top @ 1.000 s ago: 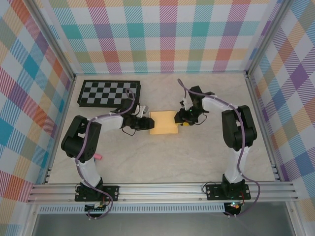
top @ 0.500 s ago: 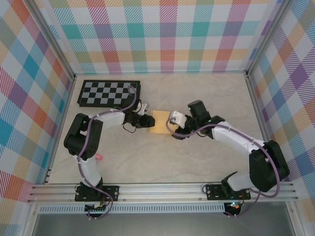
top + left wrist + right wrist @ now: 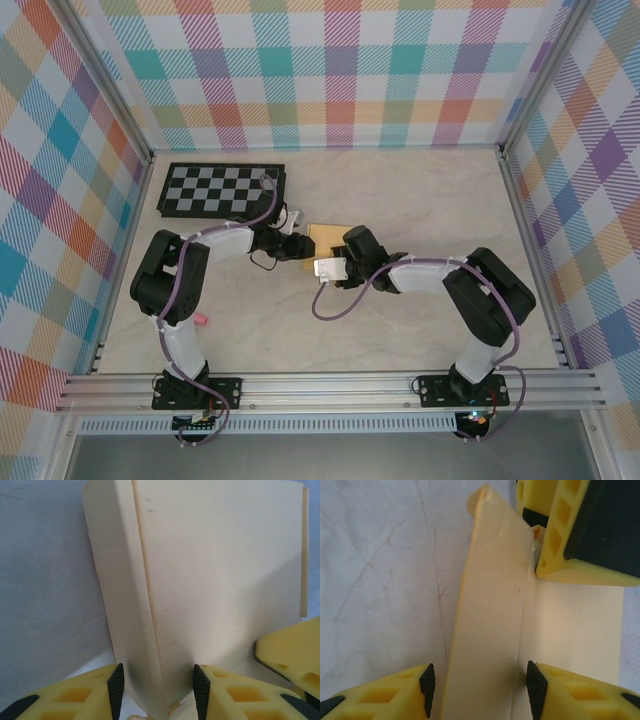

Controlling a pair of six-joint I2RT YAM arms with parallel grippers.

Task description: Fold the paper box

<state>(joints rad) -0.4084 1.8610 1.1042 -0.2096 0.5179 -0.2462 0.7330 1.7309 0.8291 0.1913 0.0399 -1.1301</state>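
From where I stand, the two arms meet nose to nose over the middle of the table [image 3: 430, 200], with the paper box [image 3: 326, 236] caught between them. The left gripper [image 3: 158, 690] has its jaws part-way apart. The box begins right between its fingers [image 3: 116, 685] and spreads away ahead of them: a narrow side strip rises off the left pad, and the broad flat panel runs forward and off to the right. The crease between strip and panel sits inside the jaws. Both pads look close against the cardboard, but I cannot tell whether they actually squeeze it. Just beside its right finger, one yellow finger of the other arm pokes in. The right gripper [image 3: 481, 687] also stands half spread, astride the same kind of narrow raised strip, which runs straight ahead of it to a curled corner. The flat panel lies ahead and to its right, where the left gripper's finger presses in at the crease. Whether the right gripper is pinching I cannot tell. Behind the left gripper, off toward the back wall, lies the checkerboard [image 3: 222, 190], well apart from the box.
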